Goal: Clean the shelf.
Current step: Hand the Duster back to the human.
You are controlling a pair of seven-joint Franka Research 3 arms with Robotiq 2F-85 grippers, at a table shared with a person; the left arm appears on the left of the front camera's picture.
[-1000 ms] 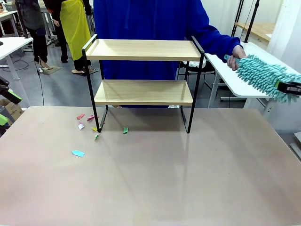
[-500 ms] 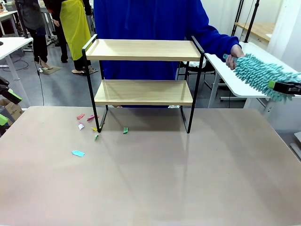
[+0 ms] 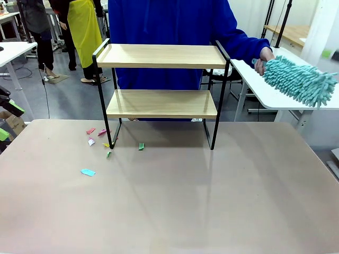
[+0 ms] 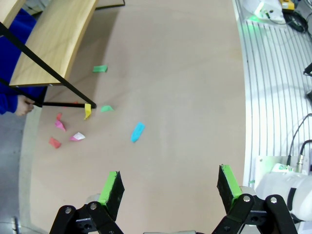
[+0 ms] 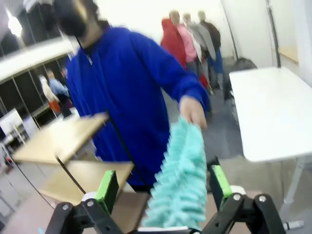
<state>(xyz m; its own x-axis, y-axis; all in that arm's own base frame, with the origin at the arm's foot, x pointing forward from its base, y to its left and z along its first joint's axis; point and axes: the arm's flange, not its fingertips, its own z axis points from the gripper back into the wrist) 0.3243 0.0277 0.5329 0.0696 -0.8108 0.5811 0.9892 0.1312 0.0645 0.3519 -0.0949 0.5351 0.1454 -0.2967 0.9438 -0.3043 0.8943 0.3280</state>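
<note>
Person's hand [image 3: 264, 57] gripped a teal duster [image 3: 299, 80] right of the shelf [image 3: 161, 79]; both grippers [image 4: 169, 187] [image 5: 161, 190] stood open, empty.

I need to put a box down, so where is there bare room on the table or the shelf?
Both boards of the shelf are bare. The table is bare across its whole near half and on its right side, from the shelf's right legs to the edge. It is crowded only by the shelf's left legs, where the paper scraps lie scattered.
</note>
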